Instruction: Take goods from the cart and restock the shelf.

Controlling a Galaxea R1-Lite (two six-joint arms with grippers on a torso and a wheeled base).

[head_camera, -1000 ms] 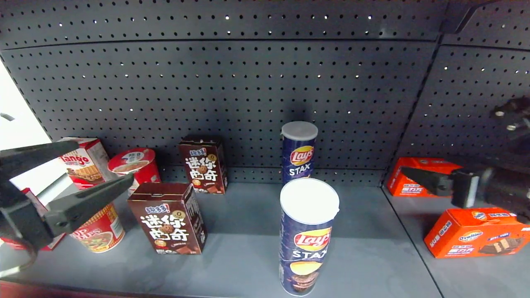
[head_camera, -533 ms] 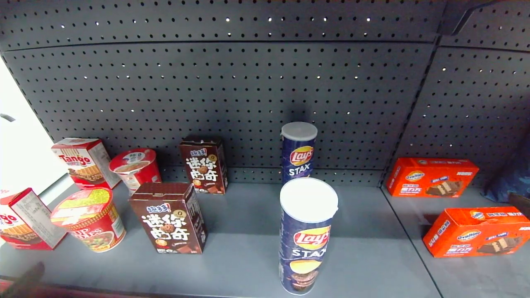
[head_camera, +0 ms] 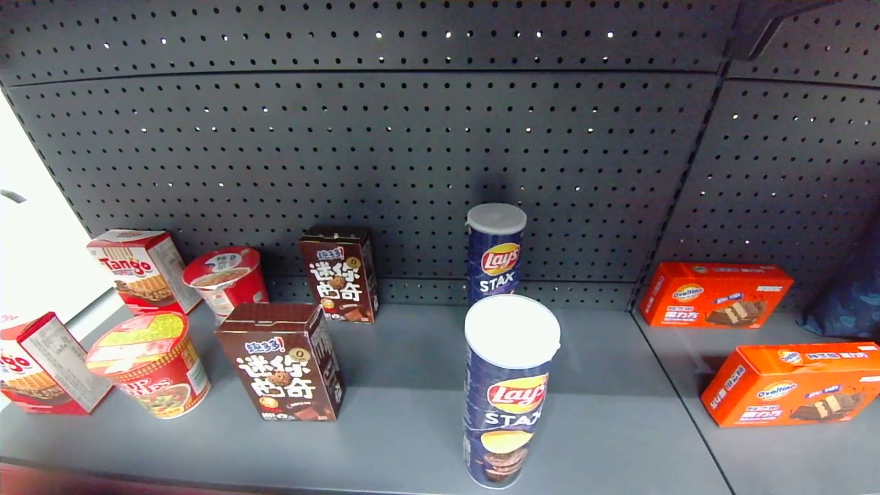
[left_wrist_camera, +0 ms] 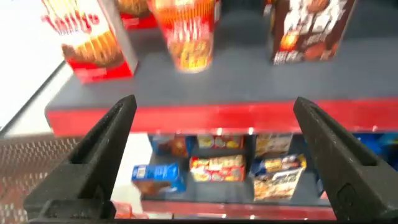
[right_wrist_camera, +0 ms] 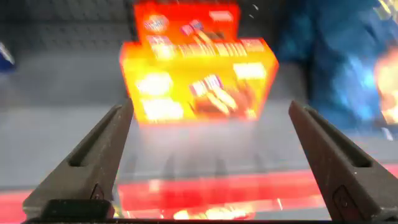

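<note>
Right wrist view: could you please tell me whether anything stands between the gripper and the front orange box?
Nothing visible does: the open right gripper faces the front orange box across bare shelf.

The left gripper [left_wrist_camera: 211, 158] is held level, with its two fingers [left_wrist_camera: 93, 165] spread wide apart. The right gripper [right_wrist_camera: 211, 158] is held likewise, its fingers [right_wrist_camera: 339, 162] spread wide.

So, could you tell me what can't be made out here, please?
Head view: rear chip can base, hidden behind front chip can.
Head view: blue bag, cut off by the edge.
Left wrist view: lower packets, blurred.
Right wrist view: orange box print, blurred.
</note>
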